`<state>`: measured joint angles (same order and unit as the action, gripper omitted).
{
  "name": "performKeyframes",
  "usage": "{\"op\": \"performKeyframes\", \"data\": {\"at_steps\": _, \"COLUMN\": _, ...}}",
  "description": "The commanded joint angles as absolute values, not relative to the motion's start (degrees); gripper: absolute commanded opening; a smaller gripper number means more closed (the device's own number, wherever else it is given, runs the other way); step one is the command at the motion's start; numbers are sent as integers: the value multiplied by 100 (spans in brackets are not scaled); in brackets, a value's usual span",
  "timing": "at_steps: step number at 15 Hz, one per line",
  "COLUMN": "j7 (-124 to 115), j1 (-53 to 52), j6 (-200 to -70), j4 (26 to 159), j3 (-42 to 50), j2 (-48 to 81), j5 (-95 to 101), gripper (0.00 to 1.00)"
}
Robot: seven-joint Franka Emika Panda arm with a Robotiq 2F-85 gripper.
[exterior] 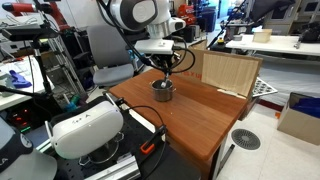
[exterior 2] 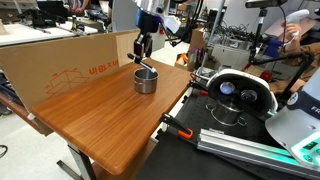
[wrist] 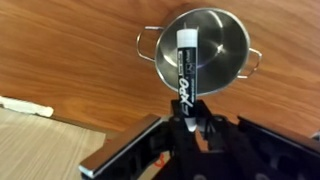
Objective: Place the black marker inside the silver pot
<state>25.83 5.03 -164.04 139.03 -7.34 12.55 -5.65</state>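
Observation:
The silver pot (wrist: 200,50) stands on the wooden table; it also shows in both exterior views (exterior: 163,91) (exterior 2: 146,80). My gripper (wrist: 186,108) is shut on the black and white marker (wrist: 186,62) and holds it aslant directly above the pot's mouth. In the wrist view the marker points out over the pot, its grey end farthest from me. In both exterior views the gripper (exterior: 164,68) (exterior 2: 141,50) hangs a short way above the pot, and the marker (exterior 2: 141,58) shows as a thin pale stick below the fingers.
A wooden box panel (exterior: 228,72) stands behind the pot, and a cardboard sheet (exterior 2: 70,60) runs along the table's far side. A white headset (exterior: 85,128) and clamps sit at the table's end. The table edge (wrist: 60,118) lies close below the pot.

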Motion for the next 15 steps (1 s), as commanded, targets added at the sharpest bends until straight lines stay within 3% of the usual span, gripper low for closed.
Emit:
{"op": "performKeyframes", "data": {"at_steps": 1, "j7": 2254, "j1": 365, "j6": -16621, "j4": 13818, "j3": -642, "j2": 1441, "j5": -301, "gripper": 5}}
{"op": "performKeyframes", "data": {"at_steps": 10, "j7": 1643, "j1": 226, "j6": -16239, "j4": 13275, "j3": -390, "j2": 2080, "j5": 382, "gripper": 5}}
{"op": "performKeyframes", "data": {"at_steps": 11, "j7": 1553, "j1": 178, "j6": -16196, "j4": 13235, "j3": -328, "j2": 2110, "j5": 482, "gripper": 45}}
{"op": "performKeyframes", "data": {"at_steps": 12, "j7": 1526, "j1": 167, "j6": -16173, "j4": 13189, "j3": -310, "j2": 2130, "j5": 548, "gripper": 47}}
{"op": "performKeyframes", "data": {"at_steps": 15, "j7": 1477, "j1": 166, "j6": -16069, "j4": 13117, "j3": -324, "j2": 2171, "j5": 581, "gripper": 66}}
